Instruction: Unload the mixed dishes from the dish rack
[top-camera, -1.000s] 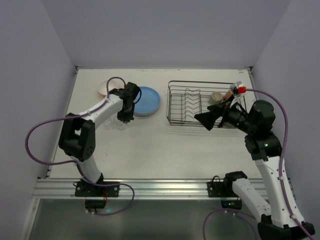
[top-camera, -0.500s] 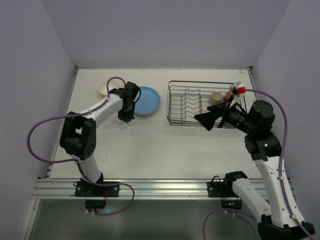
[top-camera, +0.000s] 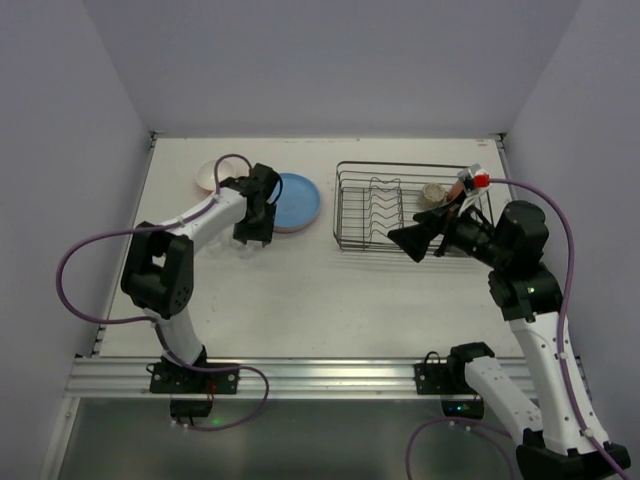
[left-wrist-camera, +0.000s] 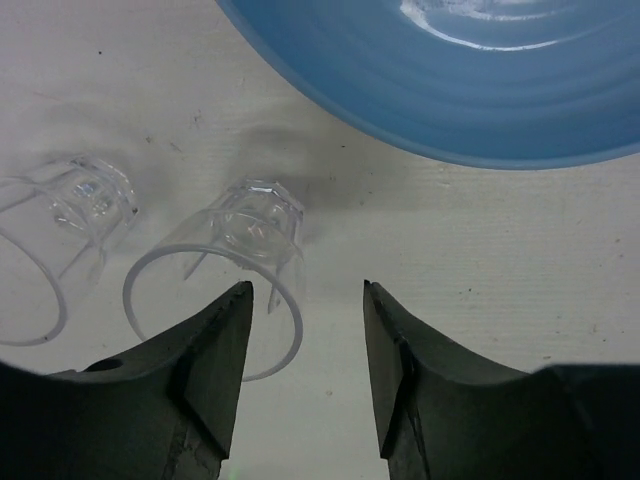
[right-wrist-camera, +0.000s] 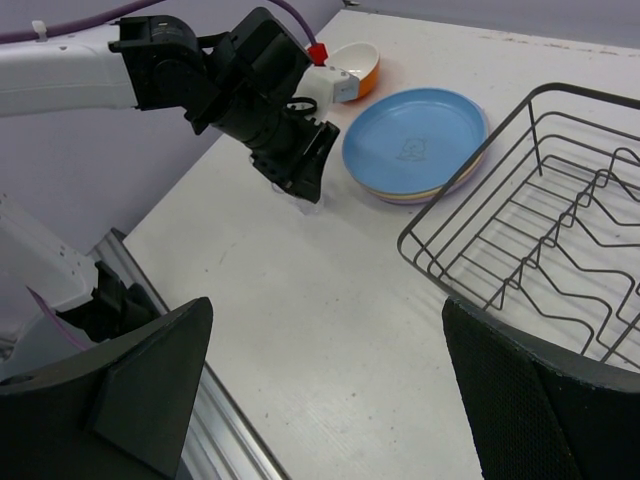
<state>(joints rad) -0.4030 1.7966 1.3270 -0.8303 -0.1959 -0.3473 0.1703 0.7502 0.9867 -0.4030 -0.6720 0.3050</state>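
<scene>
Lower centre, the left gripper has just spread its jaws, freeing a clear drinking glass beside a second clear glass; that dish looks delivered; the right gripper gapes wide, empty.

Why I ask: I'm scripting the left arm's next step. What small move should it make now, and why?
Probably lift the left gripper straight up. Its fingers stand apart with nothing pinched, and the clear glass stands on the table close by one finger, a second glass beside it; a sideways move might tip either.
</scene>
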